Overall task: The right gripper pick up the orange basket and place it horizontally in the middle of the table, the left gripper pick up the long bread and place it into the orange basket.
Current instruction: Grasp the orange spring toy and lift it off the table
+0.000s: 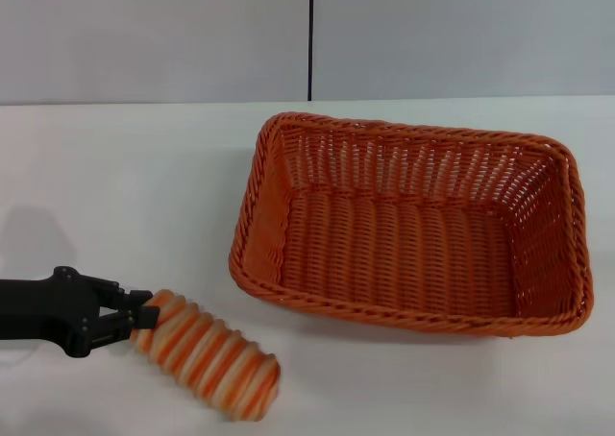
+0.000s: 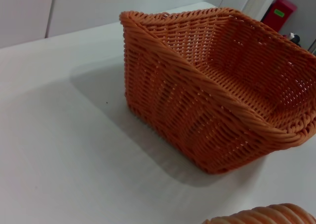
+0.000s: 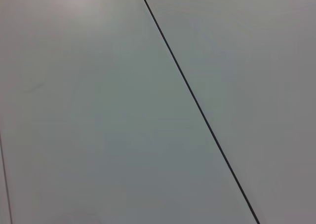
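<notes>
The left end effector point(image 1: 142, 318) reaches in from the left edge of the head view, its black arm lying nearly level and low over the white counter point(image 1: 125, 196), the short fingers pointing toward the robot's right. Those fingers are clamped on the back-left end of the long bread point(image 1: 207, 353), which angles away from them down toward the front edge of the counter; its far end looks blurred. The roll shows its orange and cream ribbed top upward. Whether it rests on the counter or hangs just above it cannot be told. The orange basket point(image 1: 413, 230) sits upright on the counter to the right of the bread and farther back, its long side running across the view, its open inside bare. Bread and basket are apart, with a strip of white counter between them. In the left wrist view the basket point(image 2: 207, 86) shows one corner and its sloping woven wall, and a sliver of the bread point(image 2: 261, 216) shows at the picture's edge. The right end effector appears in no view; the right wrist view shows only a pale wall panel point(image 3: 98, 110) crossed by a thin dark seam point(image 3: 197, 105).
</notes>
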